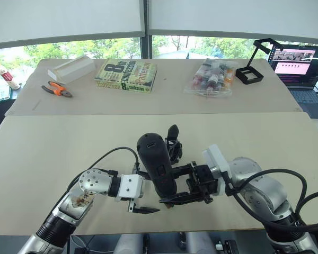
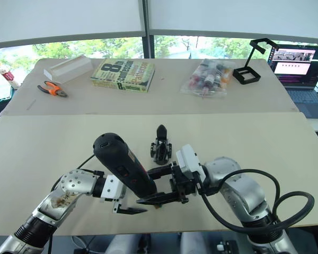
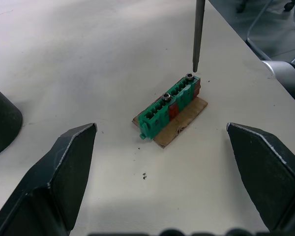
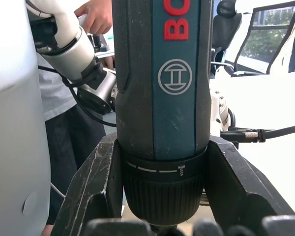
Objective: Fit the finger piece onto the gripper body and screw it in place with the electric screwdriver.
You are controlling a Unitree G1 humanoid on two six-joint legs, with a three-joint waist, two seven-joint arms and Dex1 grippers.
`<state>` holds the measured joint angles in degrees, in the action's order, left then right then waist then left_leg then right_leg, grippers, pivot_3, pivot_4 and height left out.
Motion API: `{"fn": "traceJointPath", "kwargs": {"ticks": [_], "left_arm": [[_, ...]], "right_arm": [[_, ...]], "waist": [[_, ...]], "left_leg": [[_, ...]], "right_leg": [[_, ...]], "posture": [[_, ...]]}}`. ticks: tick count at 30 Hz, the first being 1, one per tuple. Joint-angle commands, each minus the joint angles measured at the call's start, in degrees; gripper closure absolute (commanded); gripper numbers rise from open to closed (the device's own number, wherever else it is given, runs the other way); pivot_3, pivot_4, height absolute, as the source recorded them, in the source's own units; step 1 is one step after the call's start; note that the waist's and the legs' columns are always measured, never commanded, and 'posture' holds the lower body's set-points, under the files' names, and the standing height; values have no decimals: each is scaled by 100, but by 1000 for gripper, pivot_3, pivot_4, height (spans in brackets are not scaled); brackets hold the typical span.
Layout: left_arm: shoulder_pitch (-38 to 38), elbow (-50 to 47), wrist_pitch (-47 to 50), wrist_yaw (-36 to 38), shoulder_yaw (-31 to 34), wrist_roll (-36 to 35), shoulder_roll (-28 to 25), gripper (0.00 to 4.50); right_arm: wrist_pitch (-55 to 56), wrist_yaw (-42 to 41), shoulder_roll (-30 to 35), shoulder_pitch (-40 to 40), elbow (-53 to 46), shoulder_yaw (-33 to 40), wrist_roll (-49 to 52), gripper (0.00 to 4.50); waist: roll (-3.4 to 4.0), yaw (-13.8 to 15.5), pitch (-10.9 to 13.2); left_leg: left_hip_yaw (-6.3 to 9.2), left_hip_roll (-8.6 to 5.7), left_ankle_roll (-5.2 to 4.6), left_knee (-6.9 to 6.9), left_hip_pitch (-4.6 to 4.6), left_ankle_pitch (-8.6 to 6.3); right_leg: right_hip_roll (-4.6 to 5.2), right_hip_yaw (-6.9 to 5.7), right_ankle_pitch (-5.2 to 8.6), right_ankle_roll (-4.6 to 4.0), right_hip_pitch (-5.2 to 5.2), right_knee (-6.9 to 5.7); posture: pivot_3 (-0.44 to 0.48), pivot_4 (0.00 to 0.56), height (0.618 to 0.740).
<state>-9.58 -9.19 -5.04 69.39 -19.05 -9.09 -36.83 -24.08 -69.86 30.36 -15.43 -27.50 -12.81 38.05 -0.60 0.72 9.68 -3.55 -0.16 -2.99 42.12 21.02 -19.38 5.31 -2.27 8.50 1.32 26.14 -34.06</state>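
**Driver bit poised over a screw head**

Head views: closest to us, the right gripper (image 2: 161,198) pinches the electric screwdriver (image 2: 124,164) low on its barrel, the tool's long axis steeply upright and leaning a little toward the robot's left. The left gripper (image 1: 143,203) sits just beside it, fingers spread and holding nothing. The gripper body (image 2: 160,144) stands on the table just beyond the tool, its single pointed finger upright. I cannot pick out the loose finger piece. On the far table lie a book (image 1: 126,76) with a big "8" on its cover, orange-handled pliers (image 1: 57,89) and a laptop (image 1: 299,66).

Left wrist view: between the left gripper's wide-apart fingertips (image 3: 64,169) lies a small green block (image 3: 169,103) on a scrap of card, two screws standing in its top. The metal bit (image 3: 198,34) comes straight down and ends just above the farther screw, not quite touching as far as I can tell. The next move, I judge, turns on that short vertical gap.

Right wrist view: the right gripper's fingers (image 4: 96,182) clamp the driver's collar on both sides. Red letters "BO" and a ring logo are readable on the barrel. A person's hand (image 4: 96,17) shows behind.
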Motion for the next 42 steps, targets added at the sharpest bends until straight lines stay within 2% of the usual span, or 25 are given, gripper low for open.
{"fn": "traceJointPath", "kwargs": {"ticks": [1, 10, 24, 42], "left_arm": [[-34, -125, -57, 12, 17, -48, -12, 0], [-34, -125, -60, 16, 8, -45, -8, 0], [-94, -90, -49, -12, 4, -41, 31, 0], [-163, 2, -90, 1, 11, -46, 47, 0]], "right_arm": [[231, -109, 24, -37, -117, 153, 91, 2603], [429, -305, 116, 121, -40, 246, 46, 2603], [364, -130, 54, 144, -55, 19, -31, 2603], [230, -128, 145, 135, -191, 94, 121, 2603]], "waist": [[0, 0, 0], [0, 0, 0], [0, 0, 0], [0, 1, 0]], "left_leg": [[0, 0, 0, 0, 0, 0], [0, 0, 0, 0, 0, 0], [0, 0, 0, 0, 0, 0], [0, 0, 0, 0, 0, 0]], "right_leg": [[0, 0, 0, 0, 0, 0], [0, 0, 0, 0, 0, 0], [0, 0, 0, 0, 0, 0], [0, 0, 0, 0, 0, 0]], "posture": [[0, 150, 740], [0, 150, 740], [0, 150, 740], [0, 150, 740]]}}
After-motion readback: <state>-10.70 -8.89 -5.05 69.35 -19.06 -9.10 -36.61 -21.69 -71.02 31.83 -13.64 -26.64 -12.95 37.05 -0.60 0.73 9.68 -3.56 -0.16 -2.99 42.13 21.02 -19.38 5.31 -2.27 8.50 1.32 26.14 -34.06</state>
